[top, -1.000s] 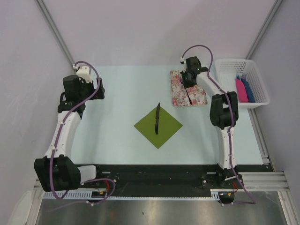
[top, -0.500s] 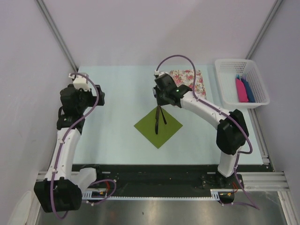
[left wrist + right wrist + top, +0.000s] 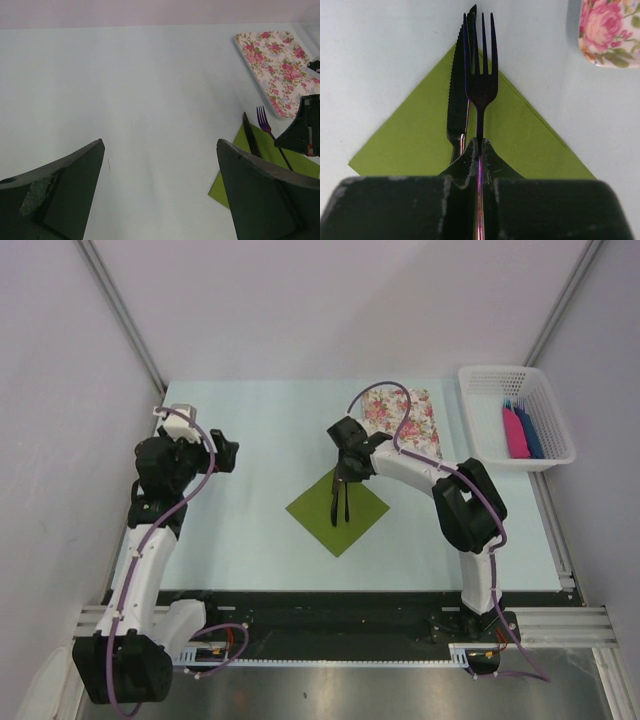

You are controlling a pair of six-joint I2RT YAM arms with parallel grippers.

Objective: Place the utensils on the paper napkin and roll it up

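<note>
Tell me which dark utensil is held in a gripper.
The fork, its handle pinched in the shut right gripper; the serrated knife lies loose on the green napkin.

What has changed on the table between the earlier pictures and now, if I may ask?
The right pincer, shut on the fork, swung left from the floral mat and now holds it over the paper napkin, right beside the knife. The left pincer, open throughout, shifted slightly nearer. Napkin, knife, mat and basket stayed put.
</note>
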